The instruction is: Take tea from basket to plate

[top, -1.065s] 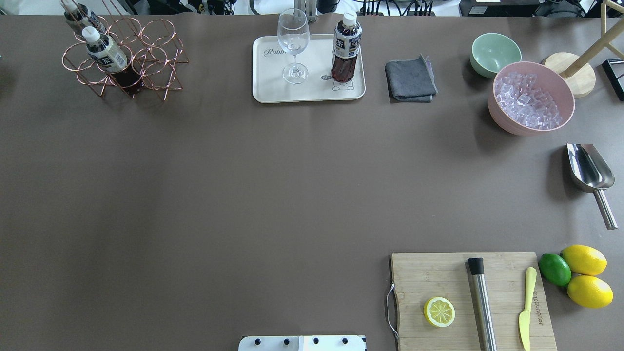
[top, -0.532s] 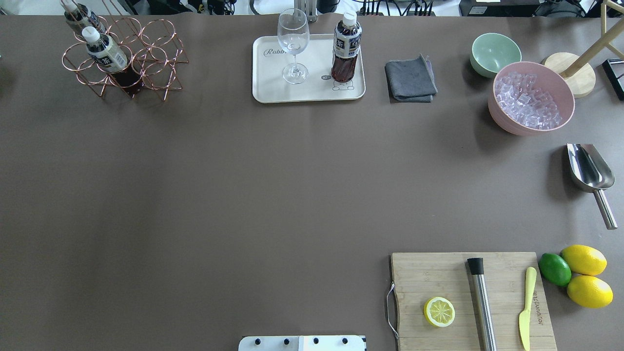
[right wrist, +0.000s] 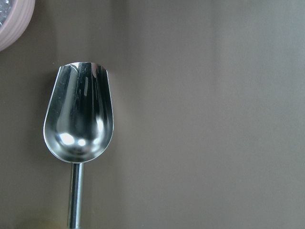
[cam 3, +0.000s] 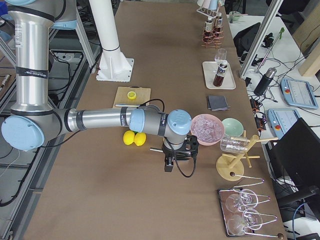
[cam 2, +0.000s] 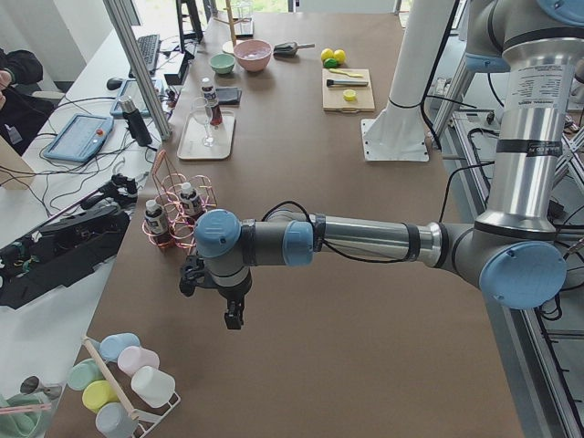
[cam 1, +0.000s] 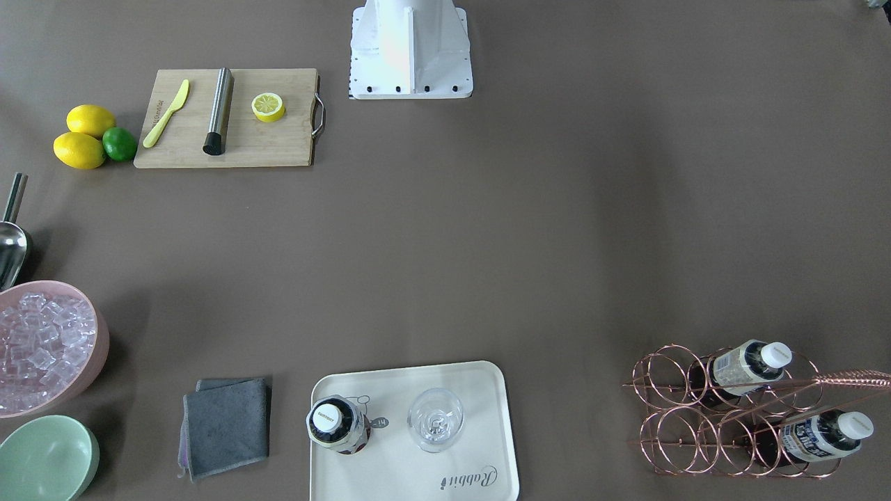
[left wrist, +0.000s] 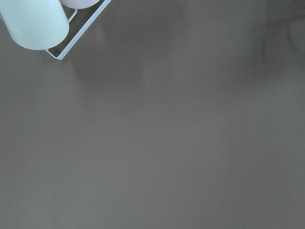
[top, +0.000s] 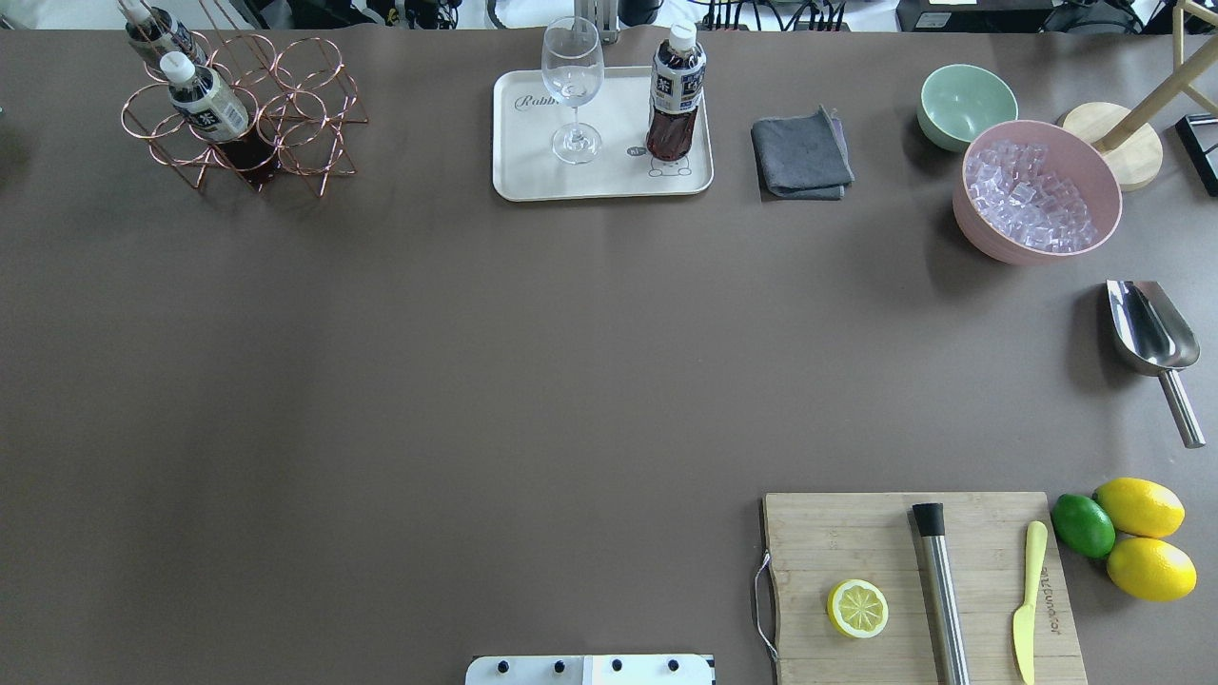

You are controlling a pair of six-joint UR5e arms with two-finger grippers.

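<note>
Copper-wire basket (top: pixel 295 105) at the desk's far-left corner holds two tea bottles (top: pixel 202 95), seemingly leaning, caps up; a third bottle (top: pixel 676 95) stands upright on the plate (top: pixel 533 171). The left gripper (cam 2: pixel 234 315) hangs nearer the basket than the right gripper (cam 3: pixel 169 165); whether either's jaws are parted, I cannot tell.

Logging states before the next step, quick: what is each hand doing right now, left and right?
Left hand: hovering still over the table, empty; open or closed cannot be told, seen only from the side.
Right hand: hovering still over the scoop, empty; open or closed cannot be told, same reason.

The plate (cam 1: pixel 397 476) reads "Rabbit"; the tea (top: pixel 677 93) label's dark print looks like 茶, unclear.
</note>
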